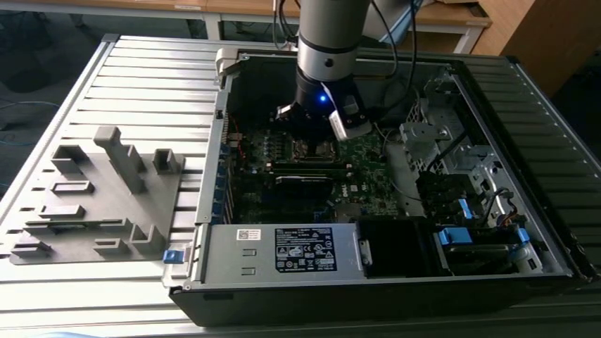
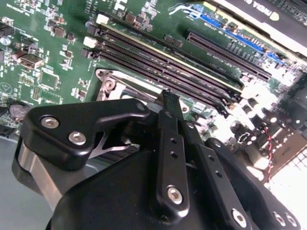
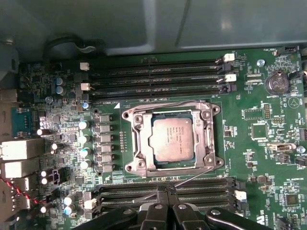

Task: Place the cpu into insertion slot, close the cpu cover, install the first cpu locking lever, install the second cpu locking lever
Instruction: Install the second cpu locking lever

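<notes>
An open desktop computer case [image 1: 376,282] lies on a ribbed grey metal surface [image 1: 141,77], taking up the centre and right of the exterior view. On the same surface, at that view's left, stands a grey fixture [image 1: 94,197] of blocks and upright posts. Beyond the surface, along the upper edge of the frame, are wooden desks [image 1: 451,17] and a dark floor.

The robot arm [image 1: 329,35] comes down from the top centre of the exterior view into the case, and its gripper [image 1: 314,130] hangs low over the green motherboard [image 1: 367,151].

In the first wrist view the cpu [image 3: 171,139], silver-topped, sits in the insertion slot [image 3: 207,155] at the middle of the frame. The cpu cover [image 3: 145,143] lies flat around it as a silver frame. A thin wire lever [image 3: 192,178] runs slanting from the socket's lower edge toward the gripper [image 3: 164,197] at the bottom centre. Long black memory slots [image 3: 158,76] run above the socket and also below it.

In the second wrist view the gripper [image 2: 171,98] has its black fingers [image 2: 169,143] drawn close together, tips right at the socket's silver edge; they do not pinch the lever.
</notes>
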Controlling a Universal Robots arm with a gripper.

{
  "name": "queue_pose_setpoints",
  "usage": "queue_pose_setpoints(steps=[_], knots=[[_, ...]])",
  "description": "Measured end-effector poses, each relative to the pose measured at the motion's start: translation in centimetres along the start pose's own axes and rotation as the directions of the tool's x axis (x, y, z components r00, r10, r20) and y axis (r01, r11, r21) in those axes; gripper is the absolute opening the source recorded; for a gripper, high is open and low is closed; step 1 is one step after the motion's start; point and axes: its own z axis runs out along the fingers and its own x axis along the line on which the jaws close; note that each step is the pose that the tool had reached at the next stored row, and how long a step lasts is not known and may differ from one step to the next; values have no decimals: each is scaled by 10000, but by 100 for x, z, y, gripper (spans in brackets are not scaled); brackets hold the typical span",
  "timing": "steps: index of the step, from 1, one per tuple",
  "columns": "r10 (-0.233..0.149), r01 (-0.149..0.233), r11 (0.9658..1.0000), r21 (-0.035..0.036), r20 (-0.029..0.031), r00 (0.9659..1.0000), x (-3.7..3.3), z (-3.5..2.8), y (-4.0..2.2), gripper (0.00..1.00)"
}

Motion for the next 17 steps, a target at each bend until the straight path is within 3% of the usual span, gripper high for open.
queue_pose_setpoints(steps=[17], knots=[[-2, 2, 10000, 2, -1, 10000, 25, 117, -17, 11]])
